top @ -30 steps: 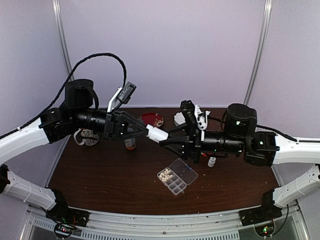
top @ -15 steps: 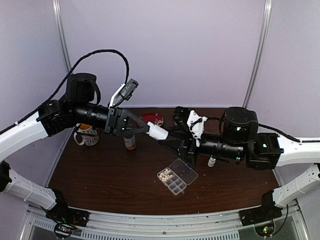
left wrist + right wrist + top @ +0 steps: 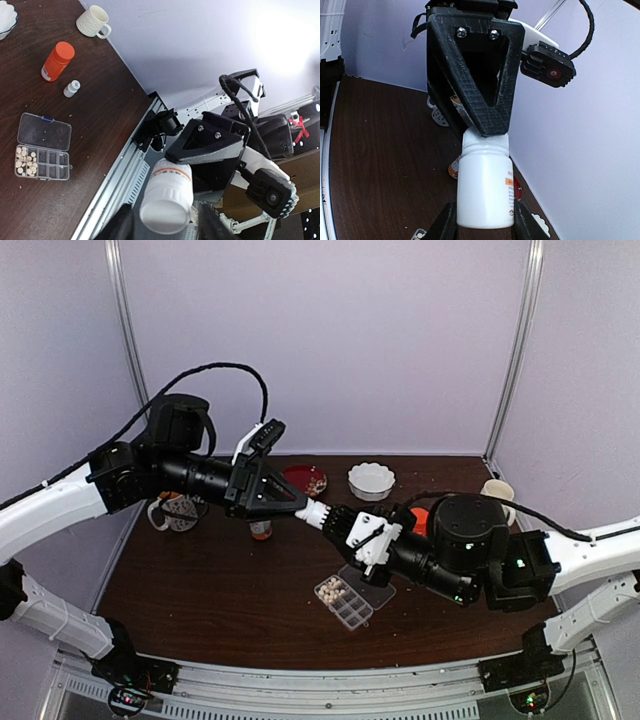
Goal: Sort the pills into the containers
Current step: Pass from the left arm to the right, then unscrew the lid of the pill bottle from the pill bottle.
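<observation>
Top view, bottle: the white bottle (image 3: 314, 512) hangs in the air between the arms, its long axis running from the left gripper (image 3: 303, 506) to the right gripper (image 3: 338, 521).
Top view, box: the pill box (image 3: 356, 612) lies flat on the table (image 3: 200, 590) with its lid (image 3: 372, 587) folded open, below the right gripper and a little toward the near edge.
Top view, pills: the pills (image 3: 331, 589) sit in the cells at the box's left end, and the other cells look bare.
Top view, nearer arm: the right arm, its gripper almost over the box. The left arm reaches in from farther off.
Left wrist view, fingers: the left fingers (image 3: 119, 227) flank the bottle's round near end. A thin gap seems to show on each side, but the frame crops them low, so I cannot tell whether they clamp it or not.
Left wrist view, box: down on the table far to the left, well apart from the bottle.
Right wrist view, fingers: the right fingers (image 3: 446, 227) press both sides of the bottle's body, clamped on it.
Right wrist view, cap: the cap (image 3: 485, 142) points away from the right fingers, into the left gripper's black finger.
Coming move, as I judge it: the cap end faces left and the body sits in the right grip, so the right arm is better placed to tip the bottle's mouth over a bare cell.
</observation>
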`<state>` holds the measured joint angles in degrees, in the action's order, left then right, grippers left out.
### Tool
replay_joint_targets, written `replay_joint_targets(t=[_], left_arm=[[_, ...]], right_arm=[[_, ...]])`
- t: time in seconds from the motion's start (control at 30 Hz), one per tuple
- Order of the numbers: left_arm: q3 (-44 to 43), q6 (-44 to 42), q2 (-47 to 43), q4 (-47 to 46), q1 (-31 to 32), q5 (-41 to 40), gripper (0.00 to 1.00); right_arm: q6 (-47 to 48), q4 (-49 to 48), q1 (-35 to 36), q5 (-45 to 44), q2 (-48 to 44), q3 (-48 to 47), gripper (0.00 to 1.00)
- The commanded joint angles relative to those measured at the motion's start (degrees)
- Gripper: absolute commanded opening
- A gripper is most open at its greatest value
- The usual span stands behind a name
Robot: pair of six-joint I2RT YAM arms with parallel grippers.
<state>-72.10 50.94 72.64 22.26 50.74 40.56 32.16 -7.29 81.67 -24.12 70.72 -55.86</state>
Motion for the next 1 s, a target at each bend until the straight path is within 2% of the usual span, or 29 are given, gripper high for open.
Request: replay_joint_targets(t=[0.0, 0.03, 0.1, 0.2, 0.37, 0.43, 0.47, 0.53, 0.63, 0.77, 0.97], left_arm=[[-1.61, -1.48, -1.32, -2.81, -0.18, -2.89, 0.6], [-1.78, -2.9, -1.88, -3.47, -0.32, -3.15, 0.68], [-2.27, -5.88, -2.75, -3.7, -1.27, -4.07, 0.78], [-3.05, -13.44, -3.64, -4.11, -2.21, -3.25, 0.83], [0.73, -35.19, -8.27, -9.73, -2.17, -1.13, 0.84], [5.03, -47.6, -11.35, -13.07, -2.14, 3.41, 0.84], [7.26, -59.33, -13.26, -12.8, -1.88, 6.62, 0.85], [11.21, -78.95, -16.94, -10.68, -0.63, 6.75, 0.96], [12.52, -95.97, -18.15, -9.59, -0.38, 5.03, 0.98], [9.58, -118.49, -15.94, 1.19, 0.02, 4.52, 0.98], [11.27, -127.74, -15.35, -1.21, 1.63, -3.1, 0.98]], right_arm=[[-3.66, -3.41, 0.32, -0.46, -3.71, 3.0, 0.05], [-5.68, -3.39, 0.03, 1.43, -4.65, 3.71, 0.05], [-9.8, -2.77, -0.71, 5.44, -6.23, 4.67, 0.05], [-15.79, -1.66, -2.13, 11.59, -8.26, 5.75, 0.03], [-23.02, 1.53, -6.01, 24.44, -10.35, 5.9, 0.02], [-24.83, 2.13, -7.33, 30.15, -10.47, 5.72, 0.02], [-25.67, 2.14, -7.92, 31.76, -10.36, 5.68, 0.02], [-26.89, 2.06, -8.91, 34.99, -9.91, 5.42, 0.02], [-28.74, 2.11, -10.08, 38.24, -8.53, 4.29, 0.02], [-30.19, 1.69, -10.97, 42.47, -6.68, 2.86, 0.02], [-31.28, 1.64, -11.26, 45.76, -2.63, -1.01, 0.01]])
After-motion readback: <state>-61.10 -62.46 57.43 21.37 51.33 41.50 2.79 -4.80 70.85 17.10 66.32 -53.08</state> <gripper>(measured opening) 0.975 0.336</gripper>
